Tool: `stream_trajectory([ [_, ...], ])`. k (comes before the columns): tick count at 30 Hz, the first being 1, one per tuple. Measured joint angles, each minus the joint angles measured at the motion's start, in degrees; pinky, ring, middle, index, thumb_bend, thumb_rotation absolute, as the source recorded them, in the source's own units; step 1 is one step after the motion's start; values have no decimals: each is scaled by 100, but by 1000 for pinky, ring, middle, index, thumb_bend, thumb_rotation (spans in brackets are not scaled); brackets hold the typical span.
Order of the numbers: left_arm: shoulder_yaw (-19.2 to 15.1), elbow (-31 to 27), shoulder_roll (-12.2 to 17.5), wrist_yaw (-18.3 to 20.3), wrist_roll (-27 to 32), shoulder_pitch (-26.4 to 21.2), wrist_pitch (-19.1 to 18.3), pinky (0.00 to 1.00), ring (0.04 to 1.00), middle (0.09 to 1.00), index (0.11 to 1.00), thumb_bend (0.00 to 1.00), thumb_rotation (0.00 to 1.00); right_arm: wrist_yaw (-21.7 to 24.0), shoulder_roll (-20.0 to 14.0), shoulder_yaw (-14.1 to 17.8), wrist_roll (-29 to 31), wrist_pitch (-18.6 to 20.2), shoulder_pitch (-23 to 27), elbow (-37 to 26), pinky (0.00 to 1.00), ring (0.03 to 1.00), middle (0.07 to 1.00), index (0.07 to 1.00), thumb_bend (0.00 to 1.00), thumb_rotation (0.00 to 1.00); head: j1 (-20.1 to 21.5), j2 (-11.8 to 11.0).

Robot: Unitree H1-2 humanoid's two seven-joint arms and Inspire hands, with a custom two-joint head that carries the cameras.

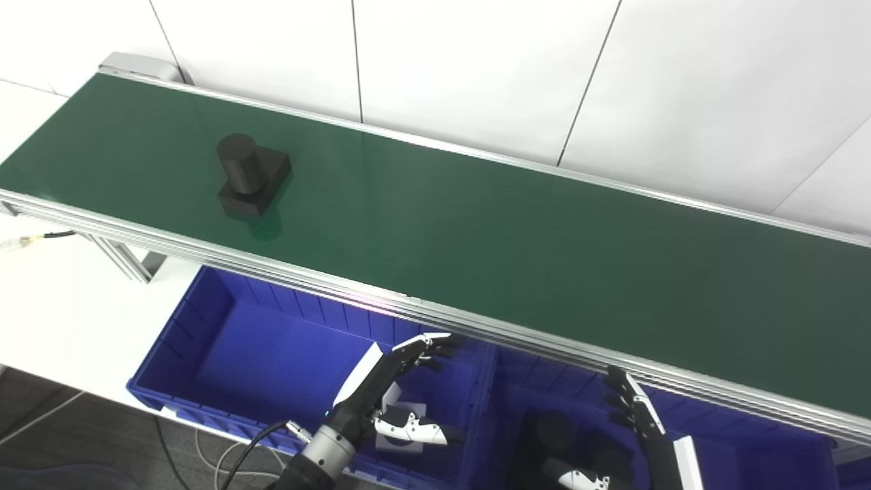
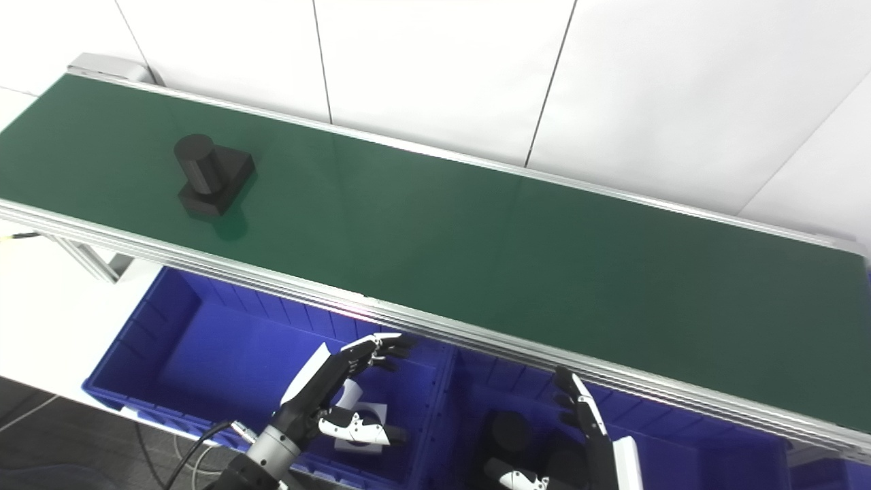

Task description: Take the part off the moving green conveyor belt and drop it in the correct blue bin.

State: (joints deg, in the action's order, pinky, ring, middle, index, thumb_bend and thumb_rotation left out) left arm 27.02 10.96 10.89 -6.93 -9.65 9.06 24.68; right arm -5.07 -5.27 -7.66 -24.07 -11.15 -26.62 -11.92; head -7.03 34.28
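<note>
Part on belt; bins below.

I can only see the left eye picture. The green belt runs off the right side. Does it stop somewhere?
Observer: Yes. In the right eye view the green conveyor belt ends at a silver metal end rail, just before the picture's edge.
Operator: Is another part hiding on that last bit?
Observer: No. That last stretch is bare. The only part on the belt is the black cylinder-on-block part, near the left end.
</note>
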Motion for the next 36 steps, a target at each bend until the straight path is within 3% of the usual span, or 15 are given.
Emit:
stream_trajectory([
  [5, 113, 150, 57, -124, 40, -113, 3, 721, 787, 815, 783, 929, 303, -124, -20, 6, -60, -228, 25, 14, 702, 791, 826, 874, 741, 222, 88, -114],
  [7, 170, 184, 74, -169, 43, -135, 3, 716, 777, 809, 779, 930, 296, -167, -4, 13, -38, -258, 39, 0, 589, 792, 836, 875, 745, 205, 123, -158],
  [9, 241, 197, 94, -222, 42, -161, 3, 718, 775, 807, 778, 933, 296, -169, 17, 12, -27, -268, 35, -88, 561, 788, 844, 875, 748, 196, 150, -193],
  [13, 301, 270, 120, -346, 41, -236, 4, 706, 773, 802, 774, 932, 309, -171, 88, 9, -46, -271, 143, -523, 715, 771, 816, 859, 802, 242, 158, -237],
  [20, 409, 390, 166, -577, 78, -301, 4, 692, 761, 796, 763, 930, 301, -3, 118, 20, -53, -237, 672, -1285, 722, 790, 814, 863, 794, 249, 158, -308],
  [23, 441, 392, 163, -626, 97, -316, 4, 692, 763, 795, 763, 929, 310, 232, 113, 71, -162, 95, 930, -1544, 700, 776, 813, 860, 794, 296, 193, -308],
  [28, 511, 429, 155, -744, 97, -362, 4, 690, 762, 790, 758, 929, 318, 529, 107, 172, -336, 625, 1413, -1848, 667, 741, 795, 841, 795, 276, 202, -308],
  [36, 616, 472, 146, -1021, 128, -383, 5, 679, 746, 781, 751, 919, 308, 785, 137, 174, -448, 983, 1913, -1855, 629, 729, 783, 841, 790, 266, 220, -316],
])
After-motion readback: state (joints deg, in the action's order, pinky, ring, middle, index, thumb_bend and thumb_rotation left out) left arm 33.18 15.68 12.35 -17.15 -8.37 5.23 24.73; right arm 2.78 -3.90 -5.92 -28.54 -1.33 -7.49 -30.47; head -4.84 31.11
